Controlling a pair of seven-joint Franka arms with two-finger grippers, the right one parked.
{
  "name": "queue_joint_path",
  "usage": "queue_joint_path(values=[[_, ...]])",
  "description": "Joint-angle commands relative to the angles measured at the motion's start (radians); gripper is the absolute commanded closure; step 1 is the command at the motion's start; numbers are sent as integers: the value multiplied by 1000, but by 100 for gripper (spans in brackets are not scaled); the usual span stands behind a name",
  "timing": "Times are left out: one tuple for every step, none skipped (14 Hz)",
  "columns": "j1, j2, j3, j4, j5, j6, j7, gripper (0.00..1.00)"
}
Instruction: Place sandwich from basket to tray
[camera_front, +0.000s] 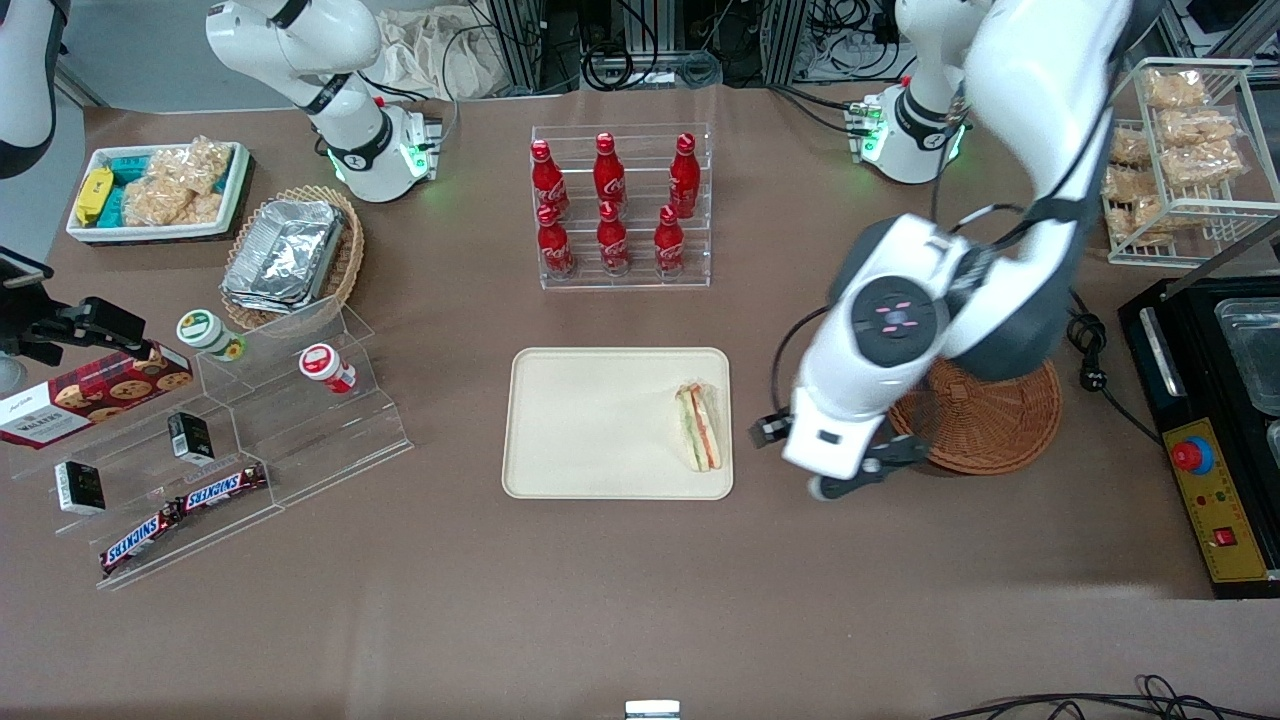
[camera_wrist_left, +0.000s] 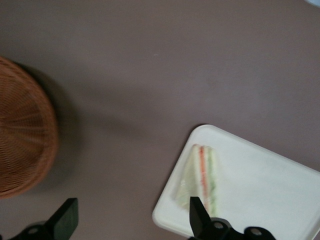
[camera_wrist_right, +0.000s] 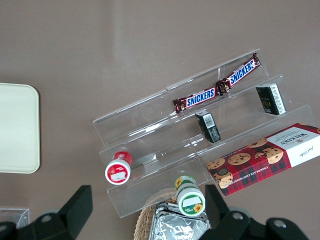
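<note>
Wrist view, sandwich (camera_wrist_left: 200, 177) on tray (camera_wrist_left: 260, 190), tool (camera_wrist_left: 131, 220) beside

Even overhead light, wrist blur

White arm, grey joints; hand (camera_wrist_left: 130, 222) fingers black, apparently angular.

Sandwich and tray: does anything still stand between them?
Nothing visible does. The sandwich already lies on the tray, near the rim closest to the basket. The pincer is open and empty, above bare table between basket and tray.
</note>
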Motion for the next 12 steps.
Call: queue_joint_path(values=[[149, -169, -8, -185, -72, -9, 167, 0], [196, -228, -4, -230, -118, -12, 265, 0], [236, -289, 5, -286, -143, -16, 380, 0], [237, -349, 68, -343, -157, -29, 489, 0], [203, -404, 164, -403, -162, -38, 595, 0], [174, -455, 244, -453, -174, -42, 689, 0], [169, -484, 292, -478, -185, -62, 773, 0], [175, -487, 306, -466, -176, -108, 841, 0], [178, -480, 306, -434, -168, -128, 873, 0], [180, -457, 311, -396, -165, -130, 890, 0], [179, -425, 318, -352, -151, -144, 927, 0], [177, -394, 317, -306, -124, -183, 949, 0]])
